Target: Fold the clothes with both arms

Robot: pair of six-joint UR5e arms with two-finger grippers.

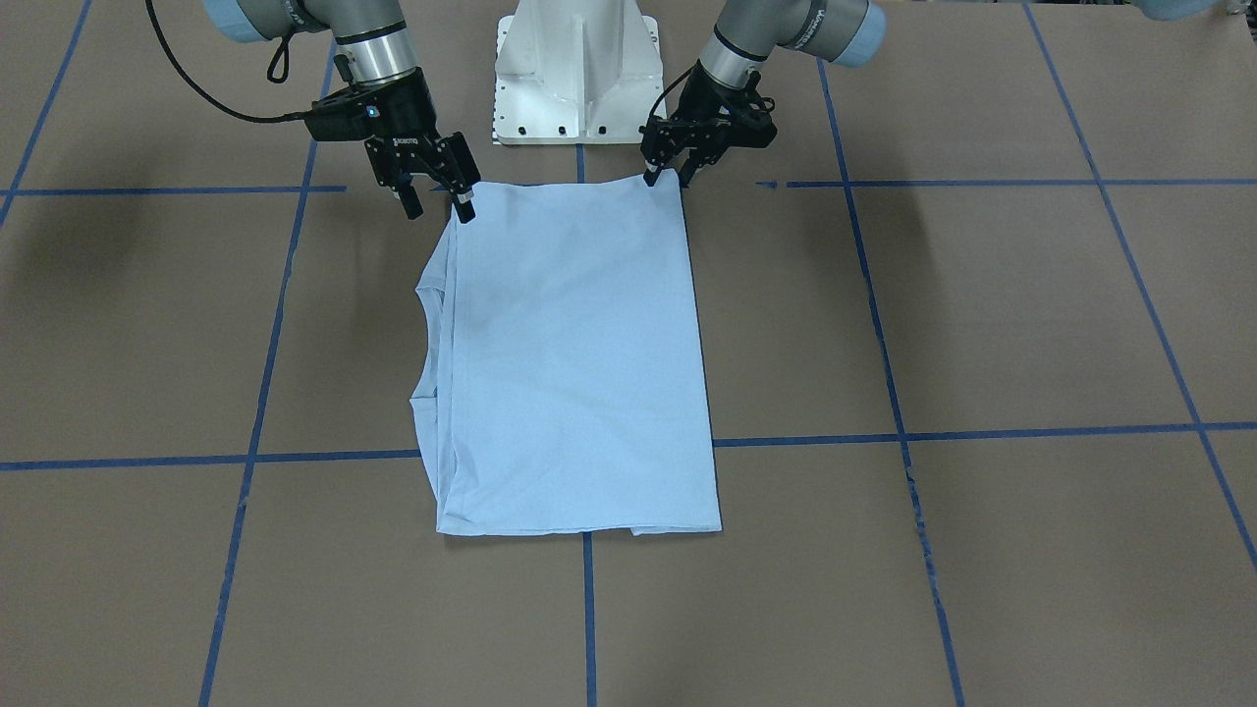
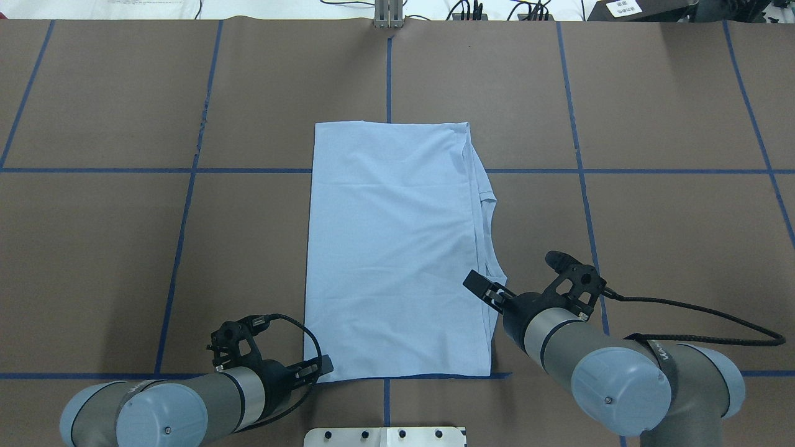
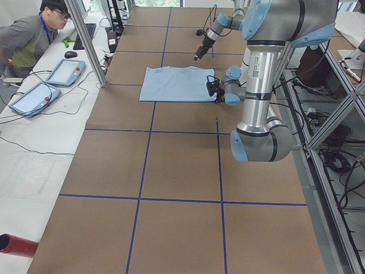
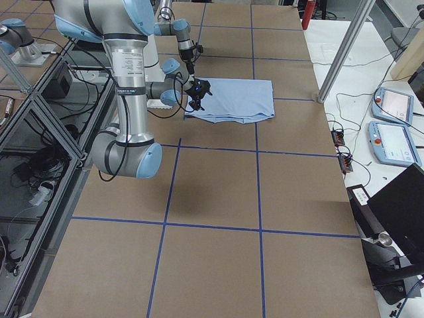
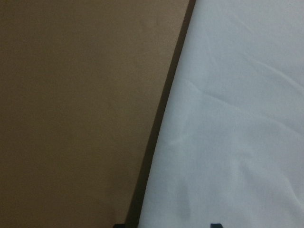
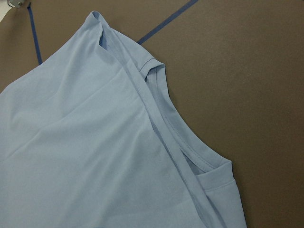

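Both jaws are open and empty: left gripper [image 1: 667,180] and right gripper [image 1: 438,210] sit at two T-shirt [image 1: 574,363] corners. Its sides look folded in; more folding seems left.

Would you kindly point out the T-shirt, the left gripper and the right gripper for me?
T-shirt [image 2: 391,248]: overhead exterior view, middle of the folded fabric.
left gripper [image 1: 667,180]: exterior front-facing view, midway between its fingertips.
right gripper [image 1: 438,210]: exterior front-facing view, midway between its fingertips.
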